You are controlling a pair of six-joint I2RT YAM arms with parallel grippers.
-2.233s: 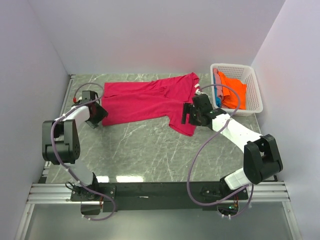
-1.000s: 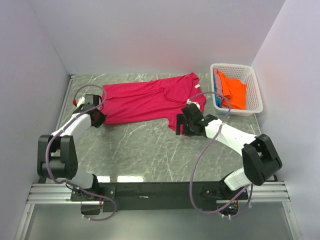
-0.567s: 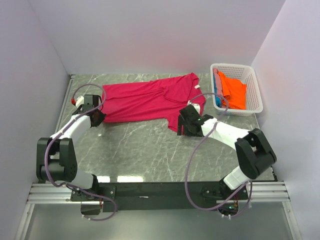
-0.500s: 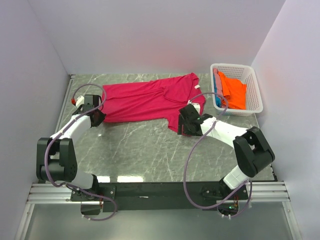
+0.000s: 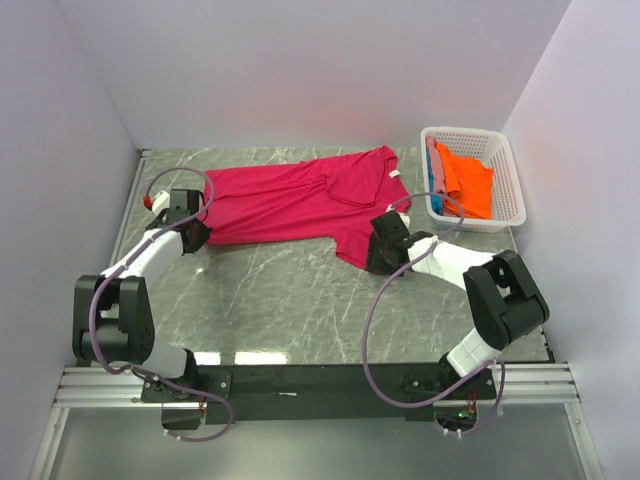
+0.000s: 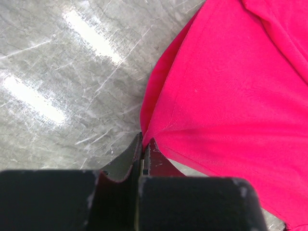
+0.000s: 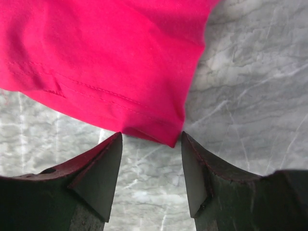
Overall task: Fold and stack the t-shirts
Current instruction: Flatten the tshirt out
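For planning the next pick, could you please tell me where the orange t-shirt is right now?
In the top view, the orange t-shirt lies inside the white basket in the far right corner.

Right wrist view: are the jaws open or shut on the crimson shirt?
Open. The right jaws stand apart with bare table between them; the hem corner of the crimson shirt lies just ahead of the gap, ungripped.
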